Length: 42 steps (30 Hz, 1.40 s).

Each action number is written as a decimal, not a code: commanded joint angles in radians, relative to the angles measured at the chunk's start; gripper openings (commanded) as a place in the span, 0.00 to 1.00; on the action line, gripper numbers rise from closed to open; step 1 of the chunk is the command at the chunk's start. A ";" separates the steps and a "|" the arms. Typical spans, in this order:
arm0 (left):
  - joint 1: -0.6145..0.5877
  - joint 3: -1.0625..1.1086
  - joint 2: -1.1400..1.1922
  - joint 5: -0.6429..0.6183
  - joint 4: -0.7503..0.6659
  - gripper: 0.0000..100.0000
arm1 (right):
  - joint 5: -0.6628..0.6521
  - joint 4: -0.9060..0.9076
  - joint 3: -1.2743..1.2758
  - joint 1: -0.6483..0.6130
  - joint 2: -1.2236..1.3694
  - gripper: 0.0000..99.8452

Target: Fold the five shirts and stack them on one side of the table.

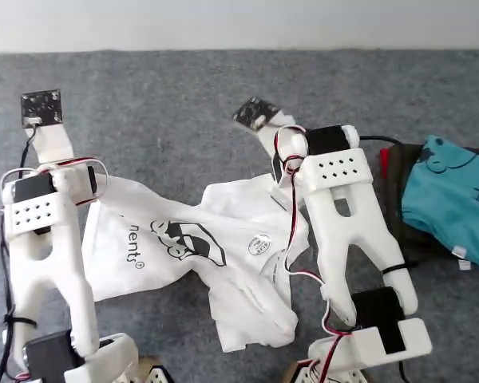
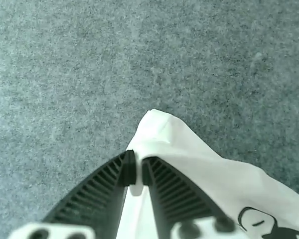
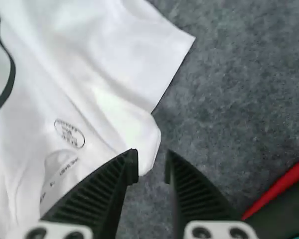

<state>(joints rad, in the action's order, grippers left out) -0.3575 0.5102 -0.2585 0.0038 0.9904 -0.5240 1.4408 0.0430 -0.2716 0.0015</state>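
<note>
A white shirt [image 1: 223, 255] with a black print lies crumpled across the middle of the grey table [image 1: 168, 88]. My left gripper [image 2: 138, 169] is at the shirt's far left corner, shut on the fabric. A white tip of the shirt [image 2: 157, 127] sticks out past the fingertips. My right gripper [image 3: 150, 167] hovers at the shirt's far right edge. Its jaws stand a little apart, with the hem of the white shirt [image 3: 89, 74] lying below them. In the high view this gripper [image 1: 283, 179] sits by the shirt's right sleeve.
A pile of shirts lies at the right edge of the table: a teal shirt [image 1: 455, 199] on top of a dark one [image 1: 399, 187], with a red edge [image 1: 385, 162] showing. The red edge [image 3: 284, 184] is close beside my right gripper.
</note>
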 commanded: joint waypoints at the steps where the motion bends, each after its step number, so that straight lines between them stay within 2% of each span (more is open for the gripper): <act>1: 0.005 -0.012 -0.012 0.000 0.000 0.01 | 0.140 -0.076 -0.080 -0.016 0.082 0.21; 7: 0.005 -0.007 -0.011 0.000 0.002 0.01 | 0.292 -0.071 -0.394 -0.073 0.435 0.21; 14: 0.003 -0.005 -0.012 0.000 0.003 0.01 | 0.356 0.186 -0.970 -0.059 0.849 0.21; 20: 0.003 -0.005 -0.008 0.000 0.003 0.01 | 0.351 0.355 -1.405 -0.047 1.116 0.21; 24: 0.003 -0.005 -0.012 0.000 0.003 0.01 | 0.358 0.354 -1.490 -0.048 1.210 0.21; 31: 0.003 -0.005 -0.008 0.028 0.000 0.01 | 0.361 0.354 -1.488 -0.035 1.262 0.21; 40: 0.003 -0.005 -0.008 0.032 -0.003 0.01 | 0.361 0.358 -1.487 -0.025 1.181 0.21; 42: 0.003 -0.005 -0.006 0.032 0.002 0.01 | 0.359 0.360 -1.470 -0.024 1.136 0.18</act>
<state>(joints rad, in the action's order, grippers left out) -0.3575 0.5102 -0.2585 0.0299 0.9904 -0.1741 1.7538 -1.4131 -0.3176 1.2551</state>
